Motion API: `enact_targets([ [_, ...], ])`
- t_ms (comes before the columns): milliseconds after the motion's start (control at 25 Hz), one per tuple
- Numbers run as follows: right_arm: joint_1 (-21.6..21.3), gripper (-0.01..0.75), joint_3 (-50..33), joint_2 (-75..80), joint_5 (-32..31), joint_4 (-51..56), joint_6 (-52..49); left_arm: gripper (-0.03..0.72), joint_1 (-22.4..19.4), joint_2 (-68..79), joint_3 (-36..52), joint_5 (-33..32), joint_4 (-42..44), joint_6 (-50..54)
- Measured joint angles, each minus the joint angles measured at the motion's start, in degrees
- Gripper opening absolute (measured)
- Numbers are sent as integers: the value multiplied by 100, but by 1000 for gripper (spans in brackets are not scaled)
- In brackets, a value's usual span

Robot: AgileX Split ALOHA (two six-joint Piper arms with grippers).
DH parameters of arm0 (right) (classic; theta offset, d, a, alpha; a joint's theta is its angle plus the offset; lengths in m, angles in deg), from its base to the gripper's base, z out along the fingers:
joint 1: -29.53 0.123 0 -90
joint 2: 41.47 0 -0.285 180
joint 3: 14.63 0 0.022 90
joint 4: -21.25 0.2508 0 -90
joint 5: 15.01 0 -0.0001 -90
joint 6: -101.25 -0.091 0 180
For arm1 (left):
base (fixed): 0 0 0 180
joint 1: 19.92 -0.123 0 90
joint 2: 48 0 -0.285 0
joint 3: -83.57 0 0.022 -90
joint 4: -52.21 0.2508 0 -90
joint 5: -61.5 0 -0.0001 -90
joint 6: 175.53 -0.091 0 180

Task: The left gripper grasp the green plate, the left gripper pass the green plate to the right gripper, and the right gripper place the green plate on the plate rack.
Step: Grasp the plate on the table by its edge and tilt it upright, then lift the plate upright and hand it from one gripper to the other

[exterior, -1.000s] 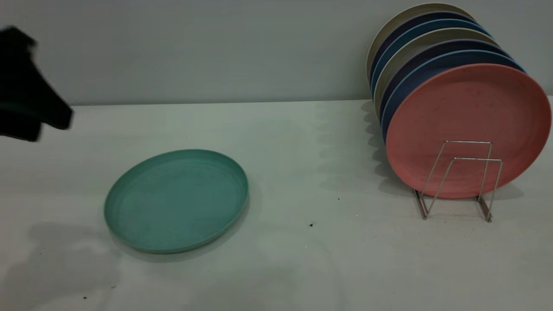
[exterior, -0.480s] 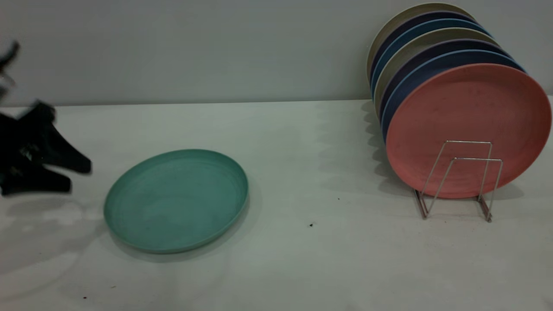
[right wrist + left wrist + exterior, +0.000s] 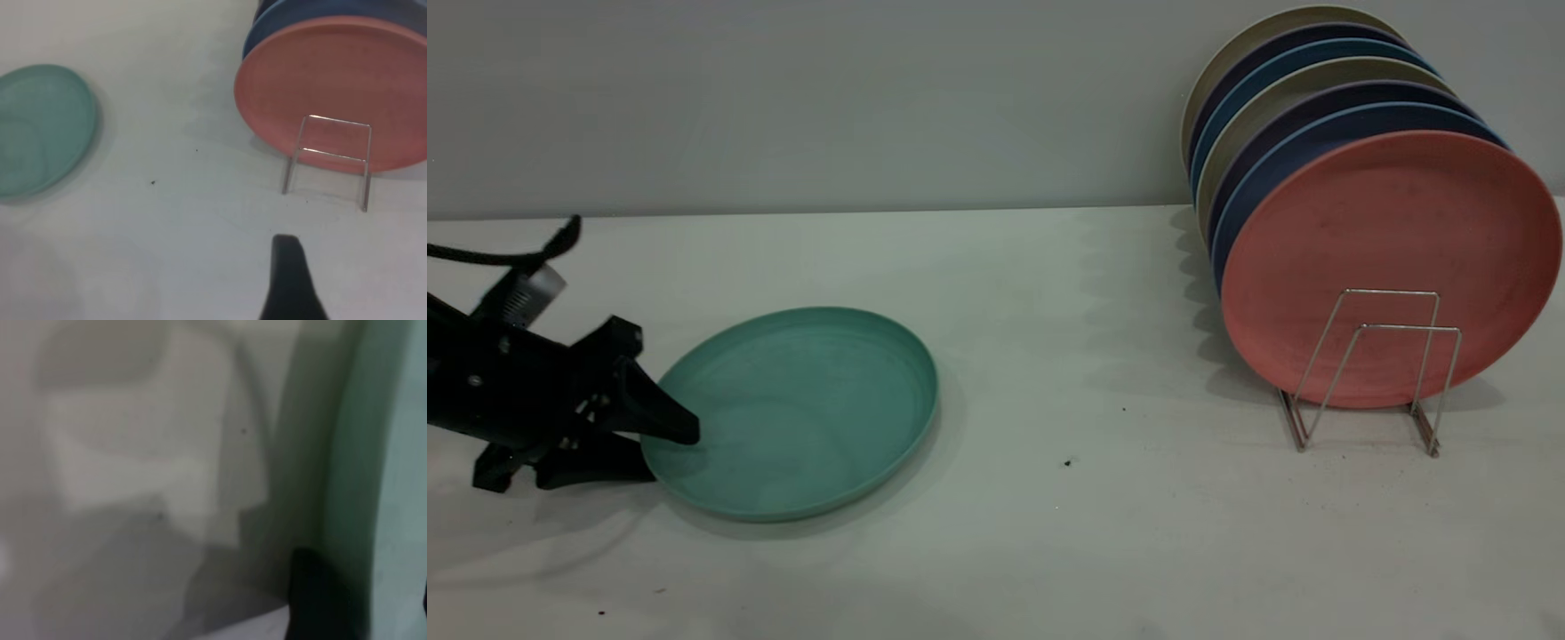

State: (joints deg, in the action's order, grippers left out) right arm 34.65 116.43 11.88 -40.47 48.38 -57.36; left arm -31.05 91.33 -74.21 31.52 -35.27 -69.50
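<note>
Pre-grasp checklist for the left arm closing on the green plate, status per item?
1. The left gripper is at the near-left rim of the round matte teal-green plate: ok.
2. Jaws open, one above the rim and one below: ok.
3. Plate lying flat on the white table: ok.
4. Lower jaw actually under the rim: cannot tell.
5. Thin silver wire plate rack has a free front loop ahead of the salmon-pink plate: ok.
6. The right gripper ready for handover: cannot tell.

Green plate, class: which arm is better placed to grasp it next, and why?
Left. The left gripper is at the green plate's near-left rim, jaws open, one above and one below the edge. The right gripper hangs far off, nearer the plate rack.
</note>
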Motion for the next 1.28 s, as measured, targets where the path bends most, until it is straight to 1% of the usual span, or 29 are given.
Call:
enact_targets([
  [80, 0, 532, 0, 0, 0, 0, 0, 427, 13, 70, -75, -34, -18, 0],
  [160, 0, 532, 0, 0, 14, 0, 0, 379, 13, 108, -105, -62, -35, 0],
  [200, 0, 532, 0, 0, 21, 17, 0, 334, 13, 114, -101, -55, -43, 0],
  [280, 0, 532, 0, 0, 37, 92, 0, 217, 13, 135, -109, -20, -47, 5],
  [320, 0, 532, 0, 0, 38, 147, 0, 139, 13, 142, -109, 7, -47, 12],
  [360, 0, 532, 0, 0, 38, 235, 0, 81, 13, 148, -109, 32, -50, 17],
  [400, 0, 532, 0, 0, 38, 339, 0, 45, 13, 148, -109, 63, -50, 17],
  [440, 0, 532, 0, 13, 38, 453, 2, 28, 13, 142, -109, 79, -40, 11],
  [600, 0, 532, -58, 283, 103, 1138, 187, 18, 19, -123, -103, 285, 36, -73],
  [720, 0, 532, -114, 863, 259, 2011, 895, 16, 19, -622, -128, 358, 47, -370],
  [880, 0, 532, -121, 1792, 420, 3678, 2683, 16, 19, -1224, -136, 426, 59, -716],
  [960, 0, 532, -121, 2350, 399, 4862, 3940, 16, 25, -1392, -136, 426, 113, -808],
  [1080, 0, 532, -59, 3161, 156, 6645, 5923, 16, 111, -1557, -136, 470, 351, -834],
  [1120, 0, 532, 21, 3447, 16, 6996, 6457, 16, 156, -1586, -136, 486, 403, -834],
  [1200, 0, 532, 281, 3973, -224, 7294, 6928, 16, 291, -1668, -136, 541, 484, -834],
  [1280, 0, 532, 559, 4532, -458, 7412, 7136, 16, 441, -1726, -136, 585, 507, -839],
])
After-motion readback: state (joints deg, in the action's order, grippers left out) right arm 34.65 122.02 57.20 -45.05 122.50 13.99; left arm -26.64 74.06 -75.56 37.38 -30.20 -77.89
